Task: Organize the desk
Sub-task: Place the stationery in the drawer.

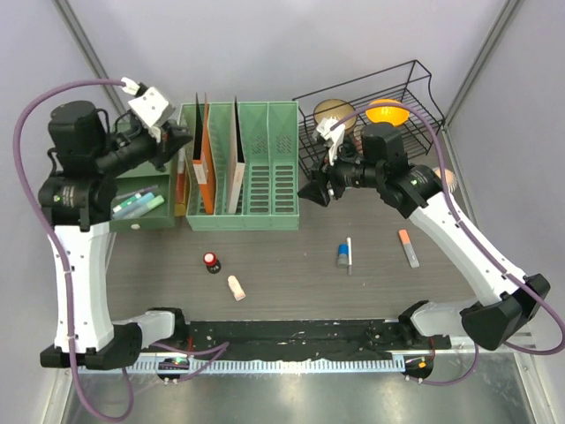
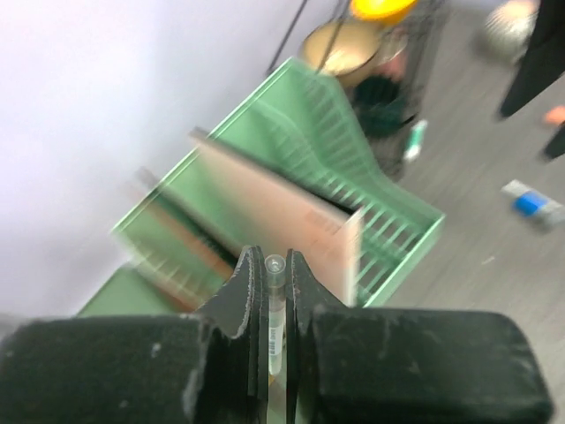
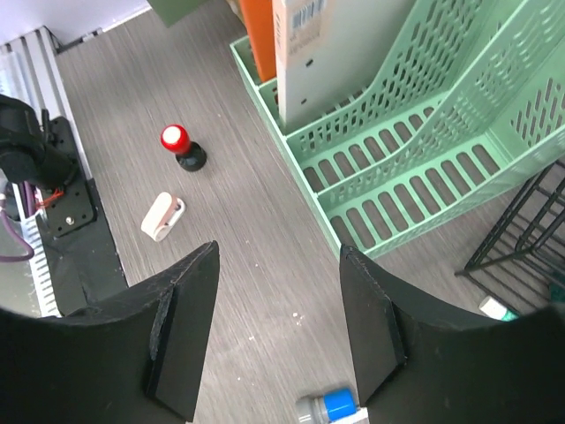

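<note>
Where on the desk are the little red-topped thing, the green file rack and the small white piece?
red-topped thing (image 3: pixel 175 139), right wrist view, on its red top.
green file rack (image 1: pixel 284 185), top view, on an empty slot's slotted floor.
small white piece (image 3: pixel 161 217), right wrist view, on its middle.

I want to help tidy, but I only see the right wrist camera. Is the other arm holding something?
Observer: Yes, the left gripper is shut on a thin clear tube.
Operator: Where is it?
Observer: By the left end of the green file rack.
Operator: Is anything lying around that I can't see?
Observer: An orange-capped marker lies on the desk, to the right of the blue-capped thing you can see.
</note>
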Controlling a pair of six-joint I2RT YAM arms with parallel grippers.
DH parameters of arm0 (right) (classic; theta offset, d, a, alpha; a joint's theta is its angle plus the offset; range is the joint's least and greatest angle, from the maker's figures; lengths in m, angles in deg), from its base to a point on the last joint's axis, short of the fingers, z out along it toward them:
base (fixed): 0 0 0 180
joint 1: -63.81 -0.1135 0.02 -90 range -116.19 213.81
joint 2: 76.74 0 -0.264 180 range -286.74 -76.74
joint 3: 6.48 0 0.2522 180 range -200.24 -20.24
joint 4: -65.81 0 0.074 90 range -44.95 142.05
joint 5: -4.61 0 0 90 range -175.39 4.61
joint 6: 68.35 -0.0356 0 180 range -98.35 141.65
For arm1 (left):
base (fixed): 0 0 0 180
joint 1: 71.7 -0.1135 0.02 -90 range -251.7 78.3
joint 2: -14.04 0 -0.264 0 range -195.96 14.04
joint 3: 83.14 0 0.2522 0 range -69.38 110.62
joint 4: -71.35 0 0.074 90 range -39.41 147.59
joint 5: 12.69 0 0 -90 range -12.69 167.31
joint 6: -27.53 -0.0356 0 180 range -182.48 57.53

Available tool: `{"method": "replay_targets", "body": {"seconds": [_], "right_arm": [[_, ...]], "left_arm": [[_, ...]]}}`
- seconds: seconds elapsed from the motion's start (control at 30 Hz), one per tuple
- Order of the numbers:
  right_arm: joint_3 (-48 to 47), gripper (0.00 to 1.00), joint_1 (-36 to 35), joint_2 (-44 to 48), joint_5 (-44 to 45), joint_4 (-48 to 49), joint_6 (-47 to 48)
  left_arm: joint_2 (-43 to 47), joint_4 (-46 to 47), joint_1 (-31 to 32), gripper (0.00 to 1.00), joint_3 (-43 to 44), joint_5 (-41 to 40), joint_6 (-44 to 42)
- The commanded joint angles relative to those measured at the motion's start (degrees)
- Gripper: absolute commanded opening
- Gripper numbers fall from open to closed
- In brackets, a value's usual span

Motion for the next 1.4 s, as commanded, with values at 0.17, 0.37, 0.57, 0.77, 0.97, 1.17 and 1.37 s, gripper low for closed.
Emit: {"method": "replay_targets", "body": {"seconds": [0.17, 0.37, 0.57, 0.77, 0.97, 1.17, 1.37], "right_arm": [[0.15, 0.61, 0.3, -1.37, 1.91, -2.99, 3.27], [0.5, 0.61, 0.57, -1.46, 3.23, -3.78, 4.06], [0.15, 0.61, 0.65, -1.72, 3.76, -4.49, 4.15], [0.68, 0.6, 0.74, -1.99, 4.55, -4.58, 4.15], [0.24, 0.61, 0.83, -2.16, 5.95, -5.02, 4.59], [0.24, 0.6, 1.18, -2.6, 6.04, -5.54, 4.67], [1.11, 0.61, 1.36, -2.25, 7.97, -6.07, 5.46]], "left_arm": [[0.41, -13.22, -3.22, 0.0, -1.95, -26.93, -27.78], [0.42, -5.57, -8.49, 0.0, -13.38, -30.58, -34.22], [-0.55, 1.02, -12.45, 0.0, -18.57, -29.79, -37.12], [-2.39, 3.49, -14.39, 0.0, -20.77, -28.2, -38.0], [-3.1, 6.12, -14.74, 0.0, -23.84, -27.94, -38.35], [-3.8, 7.53, -14.74, 0.0, -25.16, -26.97, -38.09], [-5.65, 7.62, -14.74, 0.01, -25.43, -26.79, -37.47]]}}
